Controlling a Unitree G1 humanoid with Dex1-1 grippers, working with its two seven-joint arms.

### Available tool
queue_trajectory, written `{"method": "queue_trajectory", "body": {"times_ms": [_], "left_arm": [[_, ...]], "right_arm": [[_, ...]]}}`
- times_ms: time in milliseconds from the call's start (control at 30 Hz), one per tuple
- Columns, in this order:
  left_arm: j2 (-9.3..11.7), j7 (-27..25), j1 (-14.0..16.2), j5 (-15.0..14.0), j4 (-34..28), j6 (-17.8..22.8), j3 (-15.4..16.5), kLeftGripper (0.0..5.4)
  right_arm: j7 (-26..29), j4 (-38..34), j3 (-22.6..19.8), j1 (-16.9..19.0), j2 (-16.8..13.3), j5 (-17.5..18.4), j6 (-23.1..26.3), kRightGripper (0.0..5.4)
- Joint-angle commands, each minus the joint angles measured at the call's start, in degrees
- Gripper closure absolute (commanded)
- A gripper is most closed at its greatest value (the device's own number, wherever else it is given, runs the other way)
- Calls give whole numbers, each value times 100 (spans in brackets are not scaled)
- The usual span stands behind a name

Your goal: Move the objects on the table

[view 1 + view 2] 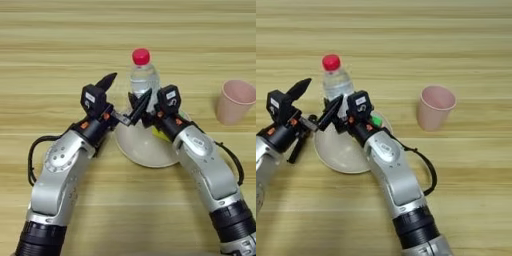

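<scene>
both black two-fingered grippers, left [119, 100] splayed apart, right [141, 106] unreadable, flanked the clear red-capped plastic bottle [143, 75] at 12 o'clock of a white plate [145, 147]; the right one held it.

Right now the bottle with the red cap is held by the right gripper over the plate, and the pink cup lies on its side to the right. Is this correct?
Not quite: the cup stands upright with its mouth up, as the right eye view shows. The rest holds: the bottle with the red cap is held by the right gripper over the plate, and the cup is off to the right.
</scene>
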Motion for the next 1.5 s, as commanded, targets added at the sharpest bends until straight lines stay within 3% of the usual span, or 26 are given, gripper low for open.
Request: {"method": "queue_trajectory", "body": {"times_ms": [33,533,900,1100,1233,1500], "left_arm": [[44,-9,54,-128,-167,1,120,0],[80,66,-125,-259,-1,-47,630,0],[50,57,-183,-242,168,-121,719,0],[24,70,-212,-219,224,-145,696,0],[15,82,-237,-215,249,-146,698,0],[-19,123,-239,-193,268,-168,683,0]], "right_arm": [[-136,-193,-241,-108,4,-1,-138,222],[-251,-1544,-797,701,-355,133,-101,222],[-480,-2517,-2041,1391,-721,492,-192,222],[-654,-2562,-2792,1807,-880,617,-342,222],[-770,-2553,-3148,1873,-939,723,-252,222],[-783,-2407,-3282,1902,-1034,867,-133,222]]}}
